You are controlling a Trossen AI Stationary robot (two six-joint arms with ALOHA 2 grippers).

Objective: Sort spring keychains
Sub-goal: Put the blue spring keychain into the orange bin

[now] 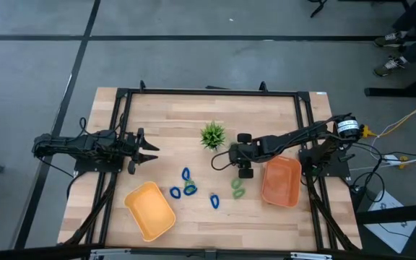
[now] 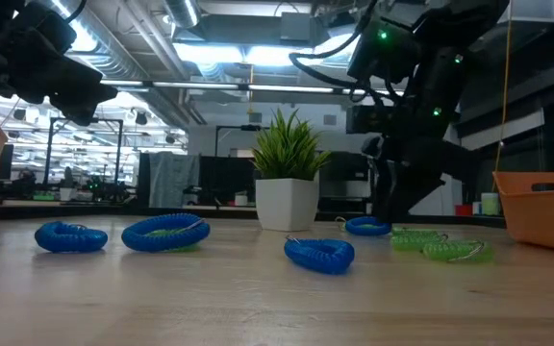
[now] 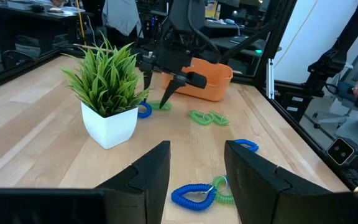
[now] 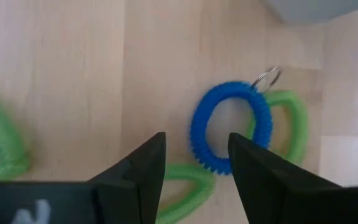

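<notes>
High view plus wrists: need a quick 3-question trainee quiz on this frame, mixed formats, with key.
1. True or false: the right gripper is open beside the plant.
2. Multiple choice: the right wrist view shows a blue keychain lying on
A. a tray
B. the bare table, overlapping a green keychain
C. the plant pot
3. Fill in: the left gripper is ___ and holds nothing, clear of the left tray.

Key:
1. True
2. B
3. open
</notes>
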